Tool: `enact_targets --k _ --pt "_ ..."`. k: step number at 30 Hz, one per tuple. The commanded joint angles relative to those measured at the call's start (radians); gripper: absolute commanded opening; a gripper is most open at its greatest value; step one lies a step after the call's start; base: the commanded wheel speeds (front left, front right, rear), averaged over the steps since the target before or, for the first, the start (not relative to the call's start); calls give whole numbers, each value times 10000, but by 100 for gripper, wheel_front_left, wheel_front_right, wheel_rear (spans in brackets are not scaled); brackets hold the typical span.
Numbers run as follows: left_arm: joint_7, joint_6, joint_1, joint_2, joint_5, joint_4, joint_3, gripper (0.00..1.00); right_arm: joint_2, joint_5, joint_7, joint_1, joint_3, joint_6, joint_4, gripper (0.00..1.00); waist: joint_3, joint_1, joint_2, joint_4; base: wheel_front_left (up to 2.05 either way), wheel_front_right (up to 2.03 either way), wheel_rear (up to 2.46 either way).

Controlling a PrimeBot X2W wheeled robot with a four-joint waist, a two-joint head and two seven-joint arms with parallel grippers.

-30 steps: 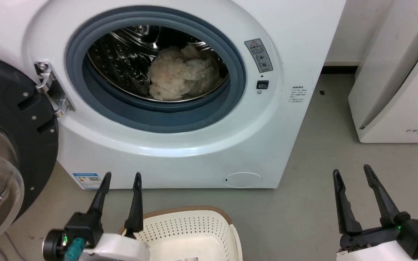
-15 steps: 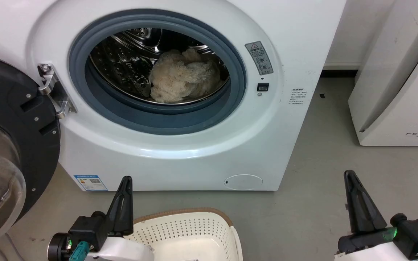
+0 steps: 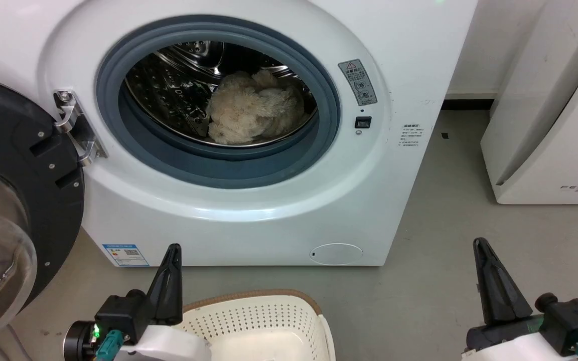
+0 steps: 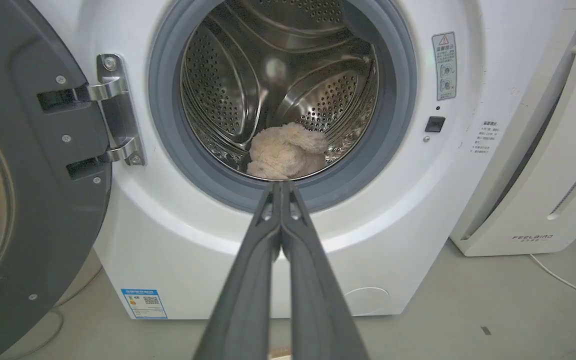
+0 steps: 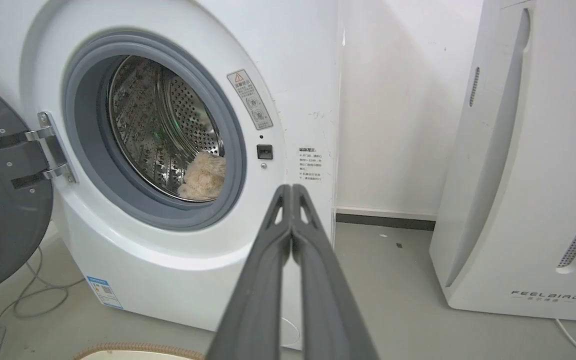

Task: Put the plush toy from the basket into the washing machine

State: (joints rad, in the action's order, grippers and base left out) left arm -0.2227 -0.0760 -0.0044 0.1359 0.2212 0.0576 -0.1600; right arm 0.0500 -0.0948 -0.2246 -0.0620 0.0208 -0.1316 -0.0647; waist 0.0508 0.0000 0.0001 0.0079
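Note:
The shaggy cream plush toy [image 3: 254,113] lies inside the steel drum of the white washing machine [image 3: 249,210], and it also shows as a plush toy [image 4: 285,152] and a plush toy [image 5: 203,177] in the wrist views. The washer's black-rimmed glass door [image 3: 13,200] hangs wide to the left. On the floor in front stands the cream perforated basket [image 3: 254,321], with nothing showing inside its visible part. My left gripper [image 3: 171,250] is shut beside the basket's left rim. Low at the right, my right gripper [image 3: 480,245] is shut over bare floor.
A plain white appliance with grey lettering [image 3: 555,125] stands to the right of the washer, with a strip of grey floor [image 3: 449,250] between them. A white cable [image 4: 563,280] runs along the floor near that appliance. More cables [image 5: 13,310] lie under the door.
Both grippers went from open to shut over the last second and sank a little in the view. The camera shifted slightly. The plush toy stayed in the drum.

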Motion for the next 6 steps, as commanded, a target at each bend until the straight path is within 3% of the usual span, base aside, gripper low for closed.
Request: enact_targets --k 1,6 --pt "48 62 6 -61 -113 -56 76 0 0 52 56 87 -18 1 55 0 -7 0 -1 -1 0 0 0" --pt "150 94 8 -98 -211 -80 148 0 0 94 159 112 -27 2 83 0 -31 0 -1 -5 0 0 0"
